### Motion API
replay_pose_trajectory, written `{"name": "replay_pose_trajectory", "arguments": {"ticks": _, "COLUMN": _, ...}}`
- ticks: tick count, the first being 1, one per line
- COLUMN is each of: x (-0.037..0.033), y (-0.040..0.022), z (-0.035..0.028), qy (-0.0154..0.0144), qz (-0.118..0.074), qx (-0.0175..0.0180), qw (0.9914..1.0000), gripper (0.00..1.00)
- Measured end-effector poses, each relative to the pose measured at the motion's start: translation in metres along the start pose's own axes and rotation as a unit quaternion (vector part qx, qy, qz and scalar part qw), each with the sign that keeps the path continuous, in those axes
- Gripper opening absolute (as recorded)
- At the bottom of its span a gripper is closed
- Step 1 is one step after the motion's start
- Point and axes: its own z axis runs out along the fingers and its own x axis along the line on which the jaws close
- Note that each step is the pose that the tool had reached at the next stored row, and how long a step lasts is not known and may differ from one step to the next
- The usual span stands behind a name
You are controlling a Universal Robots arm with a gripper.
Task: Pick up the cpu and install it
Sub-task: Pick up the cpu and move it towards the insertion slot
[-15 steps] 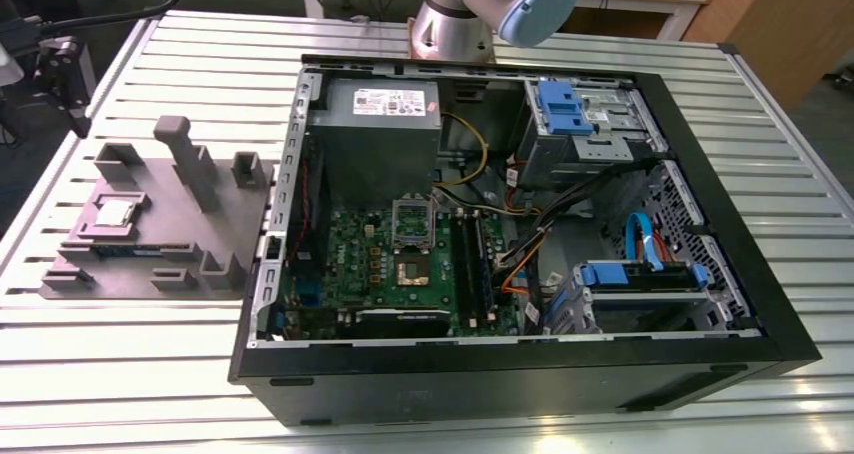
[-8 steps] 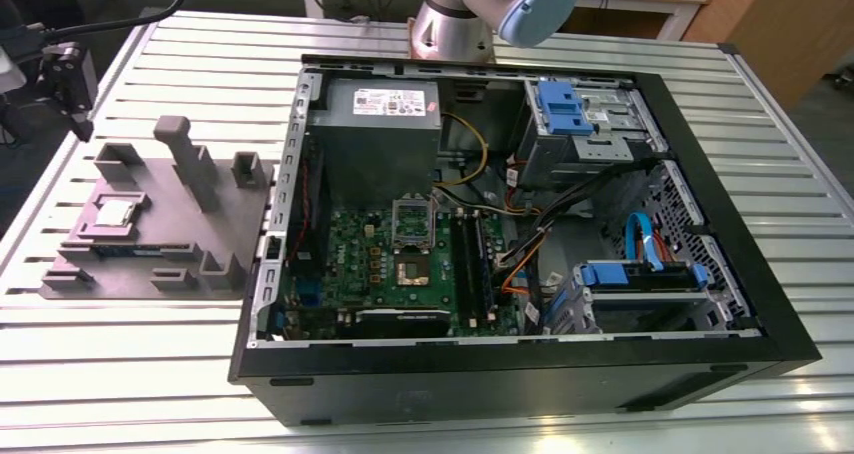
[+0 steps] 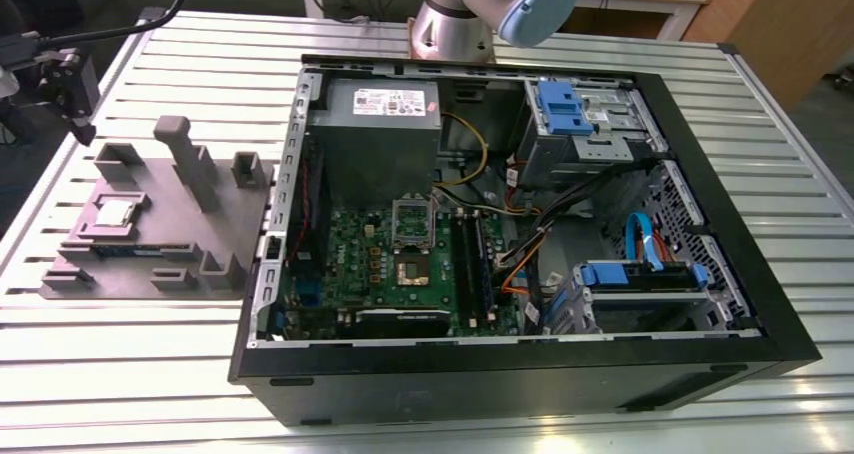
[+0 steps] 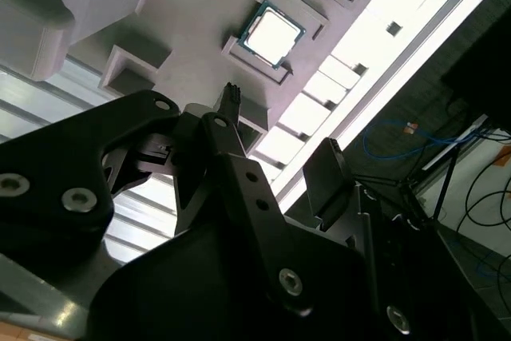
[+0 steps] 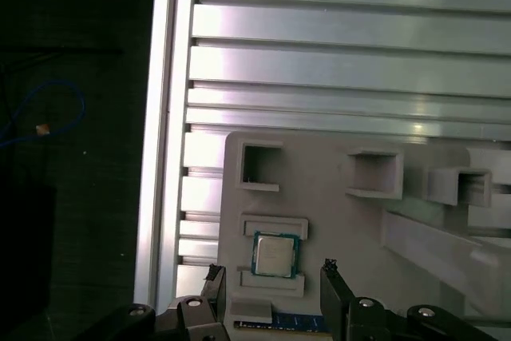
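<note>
Pincer [image 5: 271, 268] hangs, fingers apart, over the cpu [image 5: 274, 255], seated in a grey holder [image 5: 335, 221] on the tabletop [image 5: 319, 77] (exterior view adds the open computer case [image 3: 534, 374] beside it).

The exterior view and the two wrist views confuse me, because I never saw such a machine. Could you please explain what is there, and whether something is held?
The machine is one robot arm; its base stands at the far side of an open computer case on a slatted metal table. The exterior view comes from a camera off the arm. Both wrist views come from cameras riding on the arm, looking past its jaws. The jaws stand open and hold nothing. Beyond them the cpu, a small silvery square, lies in a recess of a grey holder, beside the case on the exterior view's left.
</note>
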Motion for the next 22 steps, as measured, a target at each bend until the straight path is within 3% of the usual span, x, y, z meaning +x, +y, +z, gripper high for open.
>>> {"name": "replay_pose_trajectory", "arguments": {"ticks": 13, "x": 0.0001, "y": -0.0031, "z": 0.0055, "qy": 0.0000, "qz": 0.000, "qx": 0.0001, "qw": 1.00000, "gripper": 0.59}}
{"name": "replay_pose_trajectory", "arguments": {"ticks": 22, "x": 0.0001, "y": -0.0058, "z": 0.0175, "qy": 0.0000, "qz": 0.000, "qx": 0.0000, "qw": 1.00000, "gripper": 0.59}}
